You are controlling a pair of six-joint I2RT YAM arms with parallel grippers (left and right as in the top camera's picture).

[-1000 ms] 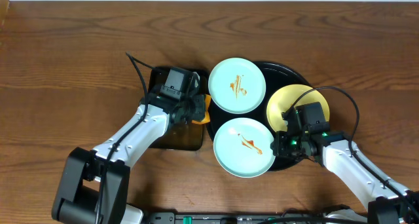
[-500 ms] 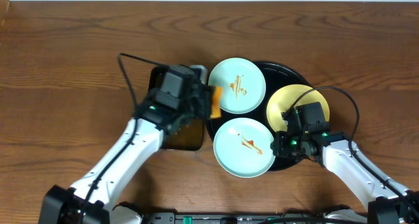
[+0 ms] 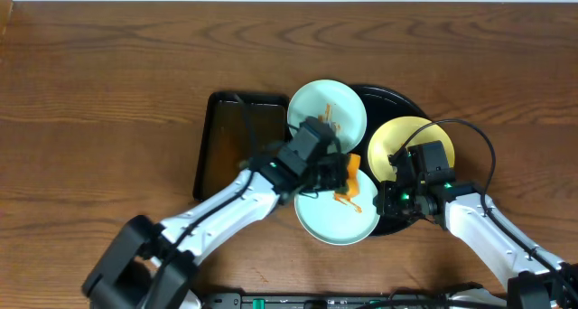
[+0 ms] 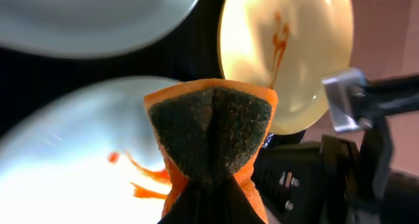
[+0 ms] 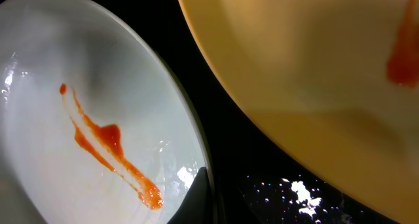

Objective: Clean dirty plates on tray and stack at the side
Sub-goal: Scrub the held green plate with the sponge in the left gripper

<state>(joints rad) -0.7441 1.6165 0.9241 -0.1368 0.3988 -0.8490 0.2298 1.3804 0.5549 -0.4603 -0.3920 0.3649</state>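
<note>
Bright, even light — the plates (image 4: 78, 21) blur close up, glare specks dot the tray (image 5: 252, 160).

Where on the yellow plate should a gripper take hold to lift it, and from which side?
The yellow plate is likely best pinched at its right rim, coming from the right: it is a shallow disc, and that edge seems to overhang the tray.

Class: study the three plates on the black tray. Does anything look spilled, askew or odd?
Orange sauce streaks mark the far mint plate, the near mint plate and the yellow plate. Both mint plates seem to overhang the tray at left.
</note>
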